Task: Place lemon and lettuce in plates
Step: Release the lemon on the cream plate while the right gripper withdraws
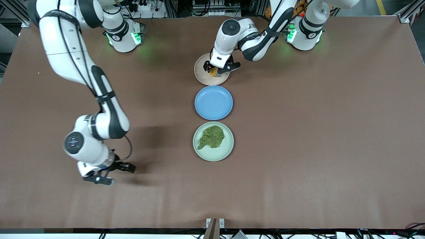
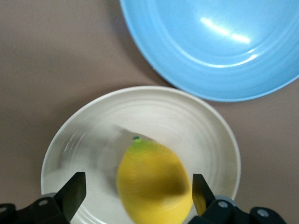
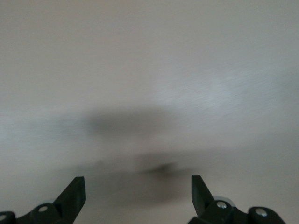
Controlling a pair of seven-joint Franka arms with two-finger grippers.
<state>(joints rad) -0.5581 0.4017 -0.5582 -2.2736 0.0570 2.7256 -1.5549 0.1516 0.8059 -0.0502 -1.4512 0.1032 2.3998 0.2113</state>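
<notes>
The yellow lemon (image 1: 214, 72) lies in the pale beige-pink plate (image 1: 202, 74), the plate farthest from the front camera. My left gripper (image 1: 217, 69) hangs over this plate, open, with the lemon between its spread fingers. In the left wrist view the lemon (image 2: 152, 182) is blurred, on the beige plate (image 2: 187, 121), with a gap to one finger. The dark green lettuce (image 1: 212, 136) lies in the mint green plate (image 1: 199, 151), nearest the front camera. My right gripper (image 1: 119, 174) is open and empty over bare table toward the right arm's end; its wrist view (image 3: 138, 191) shows only tabletop.
A blue plate (image 1: 213, 102), empty, sits between the beige and mint plates; it also shows in the left wrist view (image 2: 219, 42). The three plates form a line down the middle of the brown table.
</notes>
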